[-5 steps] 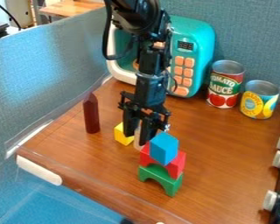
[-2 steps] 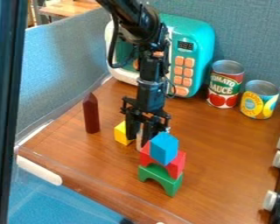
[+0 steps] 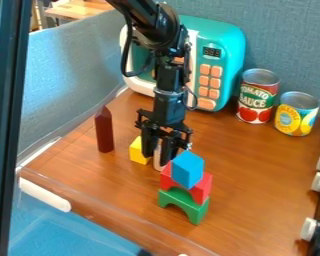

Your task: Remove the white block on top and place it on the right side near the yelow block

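White block (labelled cans beyond)

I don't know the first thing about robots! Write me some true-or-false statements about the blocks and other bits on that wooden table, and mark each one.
1. The blue block rests on the red block. True.
2. The white block sits on top of the blue block. False: it is down at the gripper, between the yellow block and the red block.
3. The green arch is under the red block. True.
4. The dark red pointed piece lies on its side. False: it stands upright.
5. Two cans stand to the right of the toy microwave. True.
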Tool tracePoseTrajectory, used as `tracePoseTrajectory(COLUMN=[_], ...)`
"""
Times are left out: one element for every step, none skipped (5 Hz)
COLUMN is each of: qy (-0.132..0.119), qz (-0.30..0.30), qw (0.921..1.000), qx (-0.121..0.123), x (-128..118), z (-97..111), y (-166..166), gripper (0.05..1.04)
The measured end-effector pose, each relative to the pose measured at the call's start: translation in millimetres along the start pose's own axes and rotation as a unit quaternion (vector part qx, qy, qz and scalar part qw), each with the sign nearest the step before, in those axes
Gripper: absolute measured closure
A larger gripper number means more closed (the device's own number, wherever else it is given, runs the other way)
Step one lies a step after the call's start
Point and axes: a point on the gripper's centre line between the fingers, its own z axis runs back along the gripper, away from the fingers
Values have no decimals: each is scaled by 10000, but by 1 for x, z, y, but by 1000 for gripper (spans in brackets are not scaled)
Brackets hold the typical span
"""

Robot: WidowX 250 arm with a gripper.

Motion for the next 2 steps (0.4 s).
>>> tracePoseTrajectory(qy=[-13,-200], qz=[-25,29], qw=[10000,9996], qx=[-56,-219], x=[0,0], z=[0,10], y=[-2,-3], gripper=[225,77])
